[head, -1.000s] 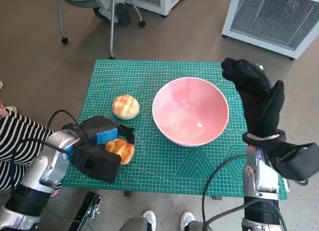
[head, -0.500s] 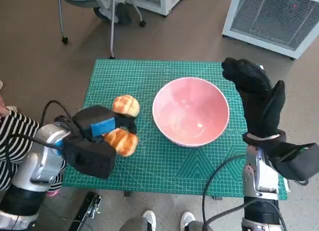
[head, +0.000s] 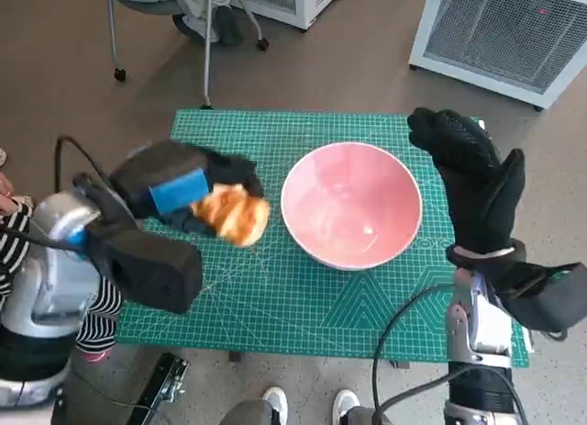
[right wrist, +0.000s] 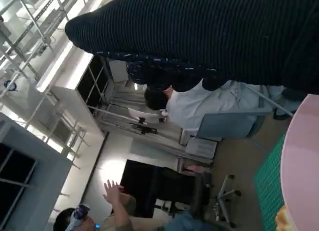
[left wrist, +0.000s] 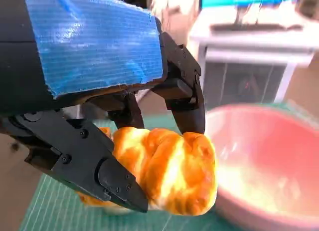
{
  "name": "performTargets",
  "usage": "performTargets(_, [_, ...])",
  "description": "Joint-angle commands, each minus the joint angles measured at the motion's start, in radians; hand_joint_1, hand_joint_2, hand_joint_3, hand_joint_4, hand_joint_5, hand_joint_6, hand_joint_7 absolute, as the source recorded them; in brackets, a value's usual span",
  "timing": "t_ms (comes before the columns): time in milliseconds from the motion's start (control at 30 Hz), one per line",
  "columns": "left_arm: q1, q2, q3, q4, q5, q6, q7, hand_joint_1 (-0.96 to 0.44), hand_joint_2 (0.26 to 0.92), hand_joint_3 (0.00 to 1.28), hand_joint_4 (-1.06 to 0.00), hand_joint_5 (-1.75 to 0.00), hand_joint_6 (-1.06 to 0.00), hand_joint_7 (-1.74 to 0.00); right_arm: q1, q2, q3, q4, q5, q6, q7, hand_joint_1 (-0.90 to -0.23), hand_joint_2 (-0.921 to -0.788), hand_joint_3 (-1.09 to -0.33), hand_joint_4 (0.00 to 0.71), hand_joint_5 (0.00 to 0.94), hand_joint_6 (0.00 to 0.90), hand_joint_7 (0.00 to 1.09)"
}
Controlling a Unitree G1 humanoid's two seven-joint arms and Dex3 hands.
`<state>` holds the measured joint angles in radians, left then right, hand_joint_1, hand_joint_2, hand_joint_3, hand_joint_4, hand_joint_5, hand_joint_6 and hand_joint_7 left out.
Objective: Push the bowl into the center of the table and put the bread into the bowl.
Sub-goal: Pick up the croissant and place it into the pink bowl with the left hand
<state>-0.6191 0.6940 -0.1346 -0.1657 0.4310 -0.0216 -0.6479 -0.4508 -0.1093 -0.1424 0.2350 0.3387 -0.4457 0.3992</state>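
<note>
The left robot hand (head: 174,197) grips a golden bread roll (head: 234,214) between its black fingers (left wrist: 187,99), lifted off the green surface (head: 303,296) just beside the pink bowl (head: 351,205); the bowl sits near the surface's middle; the gloved right robot hand (head: 472,182) is raised above the table just right of the bowl, holding nothing; farther off, a grey cabinet (head: 500,35) stands on the floor.

The golden bread roll (head: 235,214) sits left of centre — the pink round bowl (head: 350,205) just right of it, on the green cutting mat (head: 303,296).
</note>
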Motion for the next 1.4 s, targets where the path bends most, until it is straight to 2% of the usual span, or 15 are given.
performTargets(33, [-0.033,-0.013,0.002,-0.014,-0.009,0.011,0.006,0.0,0.901,0.0,-0.86,-0.94,-0.67,-1.16,0.014,0.005,-0.003,0.014,0.01,0.014,0.007,-0.688,-0.921,-0.667,0.173,0.0,0.102,0.38])
performTargets(133, [-0.034,-0.014,0.002,-0.014,-0.008,0.012,0.005,0.0,0.901,0.0,-0.86,-0.94,-0.67,-1.16,0.014,0.005,-0.002,0.015,0.012,0.014,0.007,-0.688,-0.921,-0.667,0.173,0.0,0.102,0.38])
performTargets(233, [-0.179,-0.1,-0.056,0.016,0.01,0.045,0.009,0.0,0.897,0.0,-0.87,-0.95,-0.68,-1.13,0.026,0.003,-0.004,0.005,0.008,0.011,0.0,-0.688,-0.921,-0.667,0.173,0.0,0.102,0.38])
performTargets(567, [-0.361,-0.212,-0.172,0.187,0.051,0.04,-0.003,0.0,0.88,0.0,-0.88,-1.04,-0.76,-0.95,0.041,0.0,-0.013,-0.005,0.006,0.005,-0.006,-0.695,-0.921,-0.664,0.174,0.001,0.101,0.38])
performTargets(700, [-0.411,-0.256,-0.2,0.3,0.034,-0.014,0.008,0.0,0.892,0.01,-0.79,-1.03,-0.77,-1.04,0.053,-0.003,-0.018,-0.016,0.001,0.003,-0.011,-0.7,-0.921,-0.663,0.174,0.001,0.097,0.38])
performTargets(867, [-0.482,-0.32,-0.229,0.467,0.02,-0.06,0.008,0.0,0.894,0.01,-0.84,-0.95,-0.71,-1.13,0.067,-0.006,-0.023,-0.033,-0.003,0.001,-0.018,-0.705,-0.921,-0.664,0.173,0.0,0.083,0.37])
performTargets(1100, [-0.576,-0.412,-0.295,0.692,0.083,-0.083,0.057,0.0,0.896,0.01,-0.83,-0.89,-0.72,-1.19,0.085,-0.009,-0.031,-0.05,-0.012,-0.008,-0.031,-0.71,-0.921,-0.669,0.149,0.0,0.071,0.37])
performTargets(1233, [-0.624,-0.466,-0.328,0.812,0.112,-0.071,0.075,0.0,0.903,0.01,-0.78,-0.95,-0.74,-1.17,0.092,-0.009,-0.033,-0.058,-0.02,-0.016,-0.041,-0.708,-0.921,-0.68,0.14,0.0,0.067,0.37])
performTargets(1400, [-0.67,-0.521,-0.36,0.957,0.14,-0.071,0.101,0.0,0.916,0.02,-0.72,-1.06,-0.72,-1.14,0.099,-0.007,-0.037,-0.063,-0.03,-0.028,-0.052,-0.703,-0.921,-0.69,0.142,0.002,0.064,0.37])
